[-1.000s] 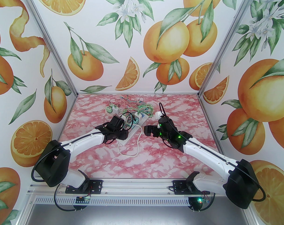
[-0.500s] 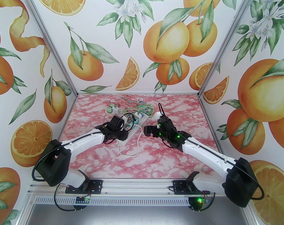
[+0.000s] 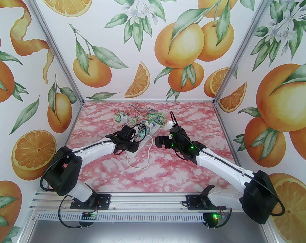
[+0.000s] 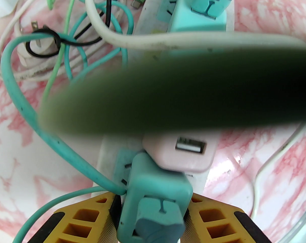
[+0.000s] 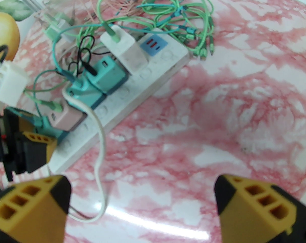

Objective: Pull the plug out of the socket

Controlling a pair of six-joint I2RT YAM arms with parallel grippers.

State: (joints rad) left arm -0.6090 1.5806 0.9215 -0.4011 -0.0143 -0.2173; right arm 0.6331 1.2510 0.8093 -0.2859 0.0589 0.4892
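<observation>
A white power strip (image 3: 146,138) (image 5: 148,82), the socket, lies slantwise mid-table with several plugs in it. My left gripper (image 4: 153,202) (image 3: 135,138) is at the strip's near end. Its yellow fingers (image 4: 84,216) are shut on both sides of a teal plug (image 4: 156,183) that sits in the strip (image 4: 107,158). A pink USB adapter (image 4: 180,154) (image 5: 67,119) stands right behind that plug. My right gripper (image 5: 141,188) (image 3: 158,141) hangs open above bare table, right of the strip, holding nothing.
Further along the strip stand two more teal plugs (image 5: 110,75) and a white charger (image 5: 125,49). Green and teal cables (image 5: 168,21) tangle behind it. A white cord (image 5: 101,145) loops off the near side. A dark blurred cable (image 4: 180,92) crosses the left wrist view.
The left arm's elbow has swung forward and right, nudging the left gripper slightly along the strip, its fingers closing a little. The right arm has barely moved.
</observation>
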